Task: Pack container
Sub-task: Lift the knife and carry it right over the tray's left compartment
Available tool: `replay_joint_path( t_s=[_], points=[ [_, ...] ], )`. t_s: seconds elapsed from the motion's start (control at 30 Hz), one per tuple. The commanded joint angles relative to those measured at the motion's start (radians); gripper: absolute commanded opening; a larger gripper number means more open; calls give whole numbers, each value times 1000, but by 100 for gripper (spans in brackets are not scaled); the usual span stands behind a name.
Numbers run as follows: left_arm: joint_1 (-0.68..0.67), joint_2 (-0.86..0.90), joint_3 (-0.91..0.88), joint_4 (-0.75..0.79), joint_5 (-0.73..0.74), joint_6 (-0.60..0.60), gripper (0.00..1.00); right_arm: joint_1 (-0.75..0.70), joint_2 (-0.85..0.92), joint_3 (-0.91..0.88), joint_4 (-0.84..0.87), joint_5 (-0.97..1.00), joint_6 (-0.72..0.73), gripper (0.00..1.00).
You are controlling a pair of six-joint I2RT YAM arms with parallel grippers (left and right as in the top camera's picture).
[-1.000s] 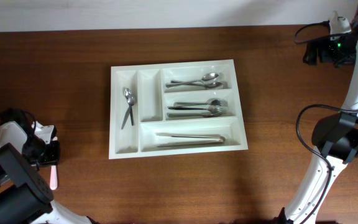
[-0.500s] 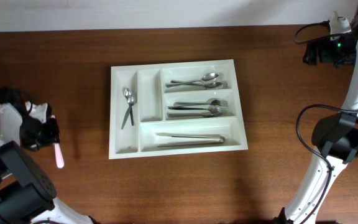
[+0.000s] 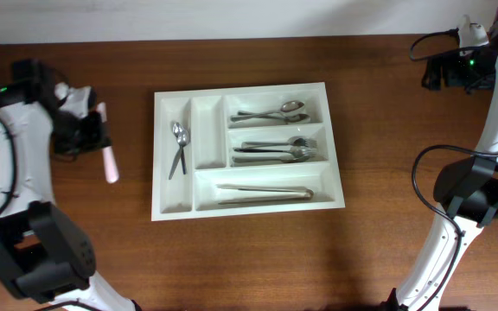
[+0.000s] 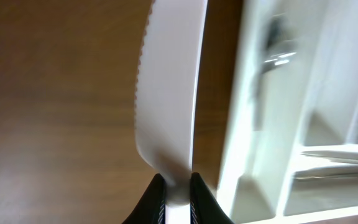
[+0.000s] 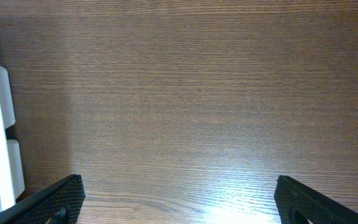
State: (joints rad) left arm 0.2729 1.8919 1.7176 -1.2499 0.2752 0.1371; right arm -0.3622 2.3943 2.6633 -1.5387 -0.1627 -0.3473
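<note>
Container, white plastic cutlery tray [image 3: 157, 173]; left of it, left gripper [image 4: 178, 186] pinching pale plastic utensil [image 3: 109, 162] lengthwise, ready for upright slot [image 3: 207, 131]; right gripper [image 5: 179, 196] spread.

— Any writing, label or number to read anywhere?

— None that I can make out. The container [image 3: 247, 149] is plain white from overhead, and the left wrist view of it is too blurred for print.

— Anything on the plastic knife [image 4: 169, 93] pinched in the left fingers [image 4: 156, 200]?

— A smooth white blade, no stamp or lettering showing.

— Brand marks on the arms, or on the worktop [image 5: 197, 93]?

— Nothing legible, and the worktop is only wood grain. The one sign is a small green light [image 3: 471, 62] glowing on the right arm.
</note>
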Motion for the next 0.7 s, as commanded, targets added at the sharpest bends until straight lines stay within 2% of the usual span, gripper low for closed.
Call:
replay_joint_path(
  t_s=[0.0,0.2,0.4,0.67],
  points=[
    [-89,6,43,4,51,-30,2,-5,-14,-5,3,2,2,99],
    [-257,6,52,99,49,-150,2,-5,-14,-5,3,2,2,98],
    [-377,6,51,222,-26,-298,2,-5,-14,-5,3,2,2,99],
    [-466,17,51,229,-143,-443,2,-5,-14,-5,3,2,2,99]
  ],
)
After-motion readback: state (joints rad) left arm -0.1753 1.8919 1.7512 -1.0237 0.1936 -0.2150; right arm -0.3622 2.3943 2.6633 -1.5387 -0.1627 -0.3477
